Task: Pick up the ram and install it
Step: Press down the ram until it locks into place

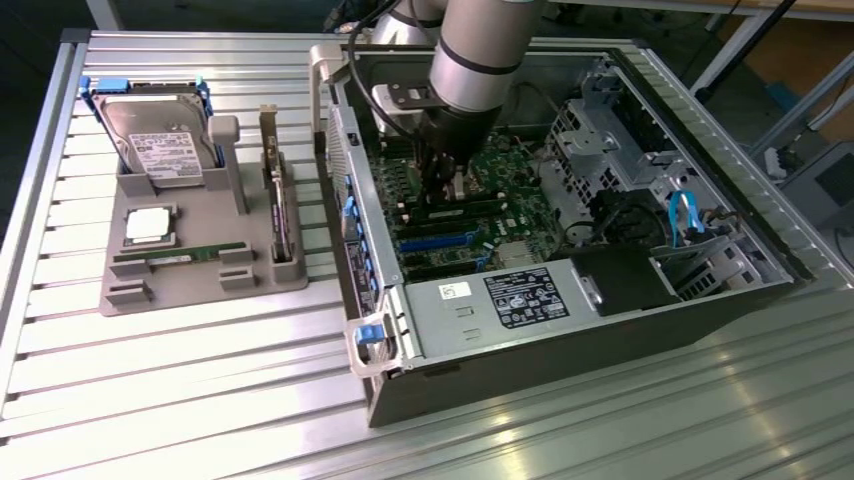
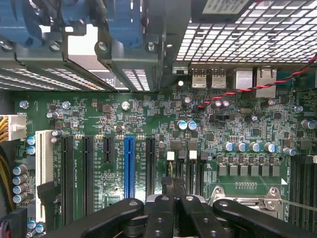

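I have the gripper (image 1: 451, 190) down inside the open computer case (image 1: 694, 300), its fingers clenched right together over the motherboard (image 1: 494, 225). From the exterior view I cannot tell whether a stick is pinched between them or already seated under them; something thin and dark stands at the fingertips, but I won't call it. In the wrist view the closed fingers (image 2: 171, 213) hang just above the board, close beside the black slots near the processor socket (image 2: 247, 191).

One ram (image 1: 180, 256) lies flat in its groove on the grey holder tray (image 1: 200, 290), on the table (image 1: 160, 400) to the exterior view's left of the case, well apart from the gripper.

To do this step well, I judge that the stick has to stay square to its slot and be pressed straight down, evenly along its length. Any tilt risks jamming an edge or bending the board. The red-and-black wire (image 2: 237, 91) runs clear of the fingers, which helps.

As for what the tray holds: a hard drive (image 1: 160, 140) stands at the far end, a silver processor chip (image 1: 147, 226) sits in its recess, and a wider card (image 1: 278, 215) stands upright in the right-hand slot. The case holds the motherboard, a drive cage (image 1: 594, 140) and a black power supply (image 1: 621, 280).
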{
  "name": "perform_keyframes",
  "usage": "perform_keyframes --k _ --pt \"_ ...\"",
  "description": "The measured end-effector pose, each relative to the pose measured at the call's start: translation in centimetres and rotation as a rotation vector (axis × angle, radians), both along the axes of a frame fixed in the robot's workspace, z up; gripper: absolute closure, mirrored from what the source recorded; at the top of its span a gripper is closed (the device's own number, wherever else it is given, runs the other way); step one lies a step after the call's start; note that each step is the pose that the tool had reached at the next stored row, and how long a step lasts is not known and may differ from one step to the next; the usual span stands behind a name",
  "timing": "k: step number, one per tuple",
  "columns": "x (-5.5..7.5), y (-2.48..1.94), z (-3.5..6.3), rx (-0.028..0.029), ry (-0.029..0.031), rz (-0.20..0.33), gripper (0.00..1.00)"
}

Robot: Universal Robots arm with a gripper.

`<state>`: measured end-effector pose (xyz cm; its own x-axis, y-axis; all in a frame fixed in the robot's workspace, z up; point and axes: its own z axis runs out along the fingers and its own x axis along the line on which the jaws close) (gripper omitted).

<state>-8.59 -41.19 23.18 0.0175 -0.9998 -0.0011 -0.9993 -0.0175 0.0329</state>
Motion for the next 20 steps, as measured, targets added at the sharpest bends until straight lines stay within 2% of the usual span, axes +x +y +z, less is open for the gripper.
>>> perform_keyframes --k 13,15,20 --pt "0.0 0.01 -0.09 -0.0004 -0.0005 0.0 0.9" --pt "0.0 0.0 0.47 -0.005 0.0 0.0 0.9" --pt "0.0 0.0 1.91 -0.0089 -0.0001 0.0 0.9"
